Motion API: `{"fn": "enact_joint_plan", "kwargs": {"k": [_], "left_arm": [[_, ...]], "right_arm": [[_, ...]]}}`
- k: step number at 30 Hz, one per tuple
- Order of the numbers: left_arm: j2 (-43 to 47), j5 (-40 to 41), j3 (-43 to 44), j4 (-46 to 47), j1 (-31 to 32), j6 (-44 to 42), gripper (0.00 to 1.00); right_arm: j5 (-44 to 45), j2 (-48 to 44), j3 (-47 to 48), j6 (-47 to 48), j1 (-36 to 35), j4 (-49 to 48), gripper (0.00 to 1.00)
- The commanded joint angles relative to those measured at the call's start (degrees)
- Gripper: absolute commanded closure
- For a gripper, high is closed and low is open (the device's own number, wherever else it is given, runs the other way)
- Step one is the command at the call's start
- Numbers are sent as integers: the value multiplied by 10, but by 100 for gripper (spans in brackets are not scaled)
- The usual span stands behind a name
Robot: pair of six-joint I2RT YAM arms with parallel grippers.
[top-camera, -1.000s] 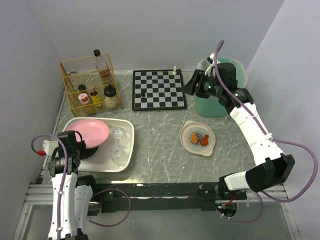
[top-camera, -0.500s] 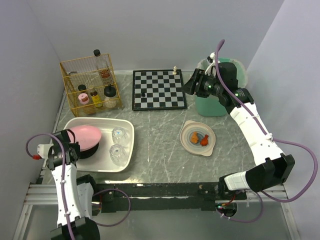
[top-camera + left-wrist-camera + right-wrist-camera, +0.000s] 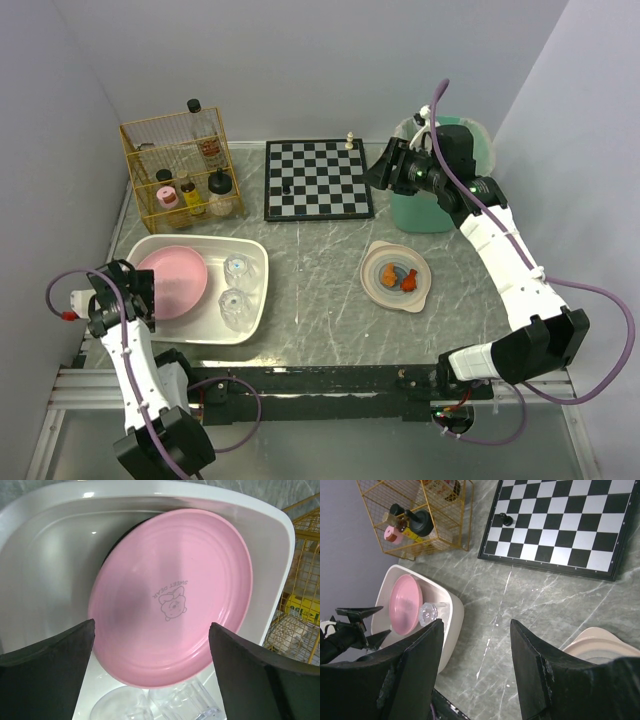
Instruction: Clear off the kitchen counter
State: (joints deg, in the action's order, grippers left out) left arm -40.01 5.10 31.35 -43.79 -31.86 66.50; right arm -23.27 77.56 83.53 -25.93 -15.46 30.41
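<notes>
From above, the grey desk (image 3: 330,300) carries a white tub (image 3: 258,262) at its left, with a pink plate (image 3: 172,282) inside. The left fingers (image 3: 138,293) are at the tub's near-left, and the right fingers (image 3: 383,168) are beside the chessboard (image 3: 318,180).
Left wrist: the fingers are spread wide and the plate lies free.
Right wrist: the fingers are spread, with desk showing between them.

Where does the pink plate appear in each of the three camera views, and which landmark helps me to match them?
Top external: the pink plate lies at the lower left, inside the white tub.
Left wrist: the plate fills the middle of the picture, in the tub.
Right wrist: the plate is small, near the left edge, in the tub.
Shared landmark: the white tub, with clear glasses beside the plate.
</notes>
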Motion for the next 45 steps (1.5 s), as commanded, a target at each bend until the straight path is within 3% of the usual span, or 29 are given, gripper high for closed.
{"fn": "enact_joint_plan", "kwargs": {"k": [1, 6, 13, 23, 26, 30, 36, 41, 45], "left_arm": [[-7, -40, 6, 23, -14, -8, 1], [5, -37, 41, 6, -15, -14, 1], [12, -16, 171, -14, -15, -47, 1], [-61, -180, 246, 87, 1, -149, 1], [-76, -127, 281, 93, 72, -170, 1], [-108, -53, 308, 114, 237, -157, 1], [-175, 32, 325, 170, 418, -153, 1], [-221, 55, 345, 217, 528, -173, 1], [-258, 35, 341, 253, 576, -175, 1]], "right_arm": [[-7, -20, -6, -4, 6, -25, 37], [0, -21, -7, -3, 7, -22, 37], [47, -14, -14, -12, 7, -4, 37], [175, -42, -162, -61, 7, 7, 37], [172, -44, -209, -69, 19, 12, 37], [186, -83, -266, -67, 57, 24, 37], [214, -155, -343, -68, 119, 52, 37], [195, -181, -425, -106, 152, 40, 36], [193, -188, -469, -134, 170, 27, 36]]}}
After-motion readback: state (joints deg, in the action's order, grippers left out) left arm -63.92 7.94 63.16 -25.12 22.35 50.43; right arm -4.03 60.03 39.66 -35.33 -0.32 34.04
